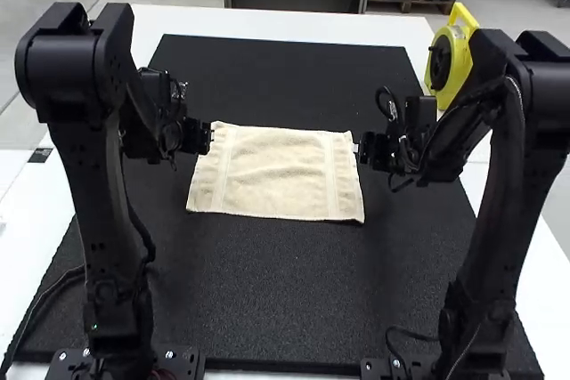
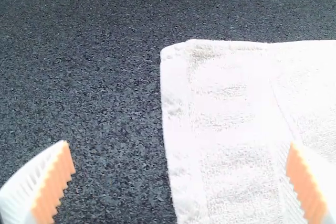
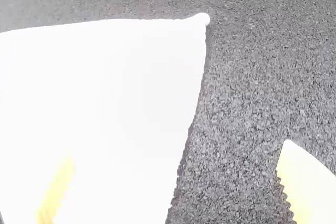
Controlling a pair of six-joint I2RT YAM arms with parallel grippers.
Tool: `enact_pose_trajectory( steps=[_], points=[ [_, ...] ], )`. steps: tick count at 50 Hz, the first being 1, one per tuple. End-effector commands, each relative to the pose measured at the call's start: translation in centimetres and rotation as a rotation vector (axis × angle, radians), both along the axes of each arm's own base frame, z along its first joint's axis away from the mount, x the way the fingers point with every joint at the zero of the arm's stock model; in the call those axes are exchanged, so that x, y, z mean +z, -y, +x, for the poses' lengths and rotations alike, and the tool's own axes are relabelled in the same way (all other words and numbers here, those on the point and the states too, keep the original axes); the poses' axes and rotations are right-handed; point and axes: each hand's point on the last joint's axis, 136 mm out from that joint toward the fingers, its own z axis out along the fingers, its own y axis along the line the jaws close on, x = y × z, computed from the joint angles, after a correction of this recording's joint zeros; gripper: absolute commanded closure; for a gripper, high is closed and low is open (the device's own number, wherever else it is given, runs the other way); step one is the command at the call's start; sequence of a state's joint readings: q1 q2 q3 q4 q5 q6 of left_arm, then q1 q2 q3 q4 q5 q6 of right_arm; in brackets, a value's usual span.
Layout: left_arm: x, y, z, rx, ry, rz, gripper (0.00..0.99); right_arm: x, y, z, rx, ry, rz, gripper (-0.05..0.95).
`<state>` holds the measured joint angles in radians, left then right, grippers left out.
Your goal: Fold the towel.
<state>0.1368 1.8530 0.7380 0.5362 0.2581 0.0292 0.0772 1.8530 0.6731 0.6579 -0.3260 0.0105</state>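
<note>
Workpiece: cream rectangular terry towel [image 1: 280,175], spread on the black rectangular mat [image 1: 294,300], about midway between its left and right edges and nearer the far edge than the near edge.
Towel axis: long axis runs left to right, from one gripper toward the other. Each gripper stands at a short edge, near its far corner; neither arm is clearly nearer.
Towel surface: looped pile, slightly rumpled in the middle, with a flatter woven band parallel to each short edge. The number of layers cannot be told.
Left gripper [image 2: 179,144]: released, white ribbed fingers with orange pads [image 2: 308,184] spread to either side of the towel's left edge. No cloth is clasped.
Right gripper [image 3: 178,147]: released, fingers parted across the right edge. No cloth is clasped.
Base: white table [image 1: 178,20] beneath the fine-grained mat.
Adjacent item: yellow rounded case [image 1: 451,55] beside the mat's right edge, toward the far corner.
Next operation (judged): close both grippers on the short edges, then fold. Shallow finger placement could let the soft cloth slip.
</note>
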Motion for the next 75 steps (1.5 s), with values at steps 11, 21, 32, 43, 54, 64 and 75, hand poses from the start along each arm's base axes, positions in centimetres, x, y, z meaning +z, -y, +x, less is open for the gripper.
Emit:
enact_pose_trajectory(
  steps=[11, 21, 32, 43, 54, 64, 75],
  points=[
    [0.0, -1.2, 2.0, 0.022, 0.020, 0.003, 0.046, 0.4, -0.8, 2.4, 0.018, 0.045, -0.001, 0.00],
    [0.4, -1.0, 3.4, 0.011, 0.034, 0.001, 0.046, 0.6, -0.9, 3.7, 0.016, 0.057, 0.003, 0.00],
    [0.9, -0.1, 4.6, -0.018, 0.044, -0.005, 0.046, 0.4, -1.0, 4.8, 0.015, 0.064, 0.004, 0.00],
    [0.4, 0.7, 5.3, -0.039, 0.035, -0.011, 0.046, -0.4, -1.1, 5.9, 0.016, 0.055, 0.008, 0.00],
    [-0.3, 1.3, 6.0, -0.055, 0.017, -0.017, 0.046, -0.8, -1.3, 7.1, 0.018, 0.058, 0.011, 0.00],
    [-0.7, 1.7, 6.4, -0.071, 0.010, -0.028, 0.046, -1.6, -1.7, 7.8, 0.024, 0.049, 0.016, 0.00],
    [-1.2, 2.6, 6.9, -0.090, -0.010, -0.042, 0.049, -1.9, -2.2, 8.6, 0.030, 0.048, 0.018, 0.00]
  ],
)
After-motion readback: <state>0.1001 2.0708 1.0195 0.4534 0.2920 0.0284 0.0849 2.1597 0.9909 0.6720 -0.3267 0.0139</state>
